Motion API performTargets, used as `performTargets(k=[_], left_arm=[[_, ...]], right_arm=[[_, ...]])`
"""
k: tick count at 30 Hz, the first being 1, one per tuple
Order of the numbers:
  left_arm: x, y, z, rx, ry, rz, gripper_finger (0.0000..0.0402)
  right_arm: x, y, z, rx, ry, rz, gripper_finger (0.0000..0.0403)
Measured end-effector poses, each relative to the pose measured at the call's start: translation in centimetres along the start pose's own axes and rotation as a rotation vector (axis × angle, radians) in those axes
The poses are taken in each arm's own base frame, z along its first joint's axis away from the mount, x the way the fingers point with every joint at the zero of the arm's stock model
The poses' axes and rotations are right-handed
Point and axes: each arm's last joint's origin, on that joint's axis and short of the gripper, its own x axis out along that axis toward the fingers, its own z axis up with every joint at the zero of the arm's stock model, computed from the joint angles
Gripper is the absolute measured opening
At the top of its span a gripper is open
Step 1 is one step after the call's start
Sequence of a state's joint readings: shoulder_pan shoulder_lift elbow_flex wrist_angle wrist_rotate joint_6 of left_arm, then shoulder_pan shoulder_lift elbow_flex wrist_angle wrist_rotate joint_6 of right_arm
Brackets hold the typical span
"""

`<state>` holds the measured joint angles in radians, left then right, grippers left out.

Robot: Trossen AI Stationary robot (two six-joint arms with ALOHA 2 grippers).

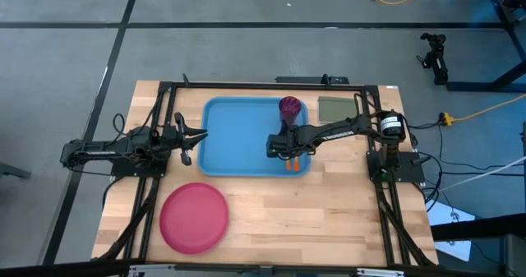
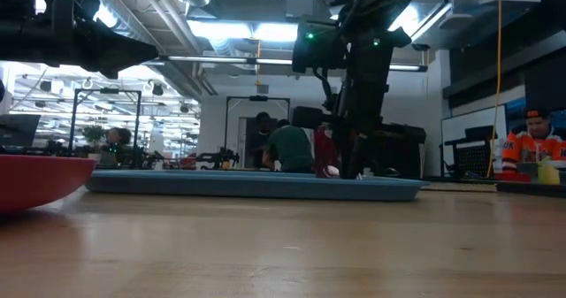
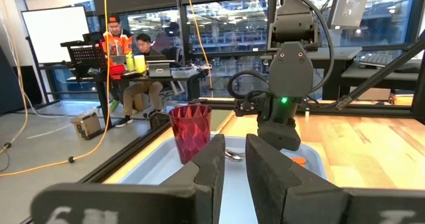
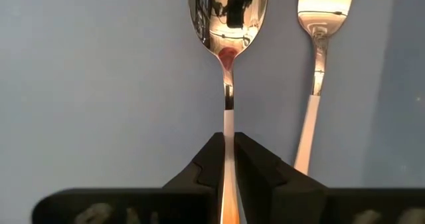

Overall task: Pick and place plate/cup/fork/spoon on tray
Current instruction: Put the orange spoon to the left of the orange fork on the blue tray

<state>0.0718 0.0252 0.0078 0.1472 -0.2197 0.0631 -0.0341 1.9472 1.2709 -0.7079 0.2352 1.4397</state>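
**Right gripper clamps spoon handle on tray, fork alongside**

Only the right wrist view shows the grip itself: the right gripper (image 4: 228,159) has its two dark fingers pressed narrow on the handle of the spoon (image 4: 227,31), whose oval bowl lies on the light-blue floor of the tray (image 4: 99,84). The fork (image 4: 317,51) lies just beside the spoon and parallel to it, tines pointing the same way. From above, the same gripper (image 1: 282,149) sits over the tray's (image 1: 234,137) right-hand part near its front rim, hiding most of the cutlery; only orange handle ends (image 1: 292,165) poke out beneath it. The overhead camera alone takes in the whole layout: the cup (image 1: 290,108) stands upright in the tray's far right corner, the plate (image 1: 194,217) lies on the wooden table outside the tray, off its front left corner, and an olive-green square pad (image 1: 336,109) sits just past the tray's right end. The left gripper (image 1: 194,136) waits at the tray's left edge; its wrist view shows its fingers (image 3: 209,167) set narrowly apart, holding nothing.
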Motion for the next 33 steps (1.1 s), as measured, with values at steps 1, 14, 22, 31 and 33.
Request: performTargets(k=[1, 14, 22, 31, 33], left_arm=[[0.0, 0.0, -0.01, 0.0, 0.0, 0.0, 0.0055], [0.0, 0.0, 0.0, 0.0, 0.0, 0.0, 0.0055], [0.0, 0.0, 0.0, 0.0, 0.0, 0.0, 0.0055], [0.0, 0.0, 0.0, 0.0, 0.0, 0.0, 0.0055], [0.0, 0.0, 0.0, 0.0, 0.0, 0.0, 0.0055]], right_arm=[[0.0, 0.02, 0.0, 0.013, 0.0, 0.002, 0.0038], [0.0, -0.06, -0.01, 0.029, 0.002, -0.006, 0.0038], [0.0, -0.21, -0.04, 0.042, 0.004, -0.022, 0.0038], [-0.01, -0.24, -0.05, 0.038, 0.004, -0.024, 0.0038], [-0.01, -0.23, -0.05, 0.037, 0.004, -0.024, 0.0038]])
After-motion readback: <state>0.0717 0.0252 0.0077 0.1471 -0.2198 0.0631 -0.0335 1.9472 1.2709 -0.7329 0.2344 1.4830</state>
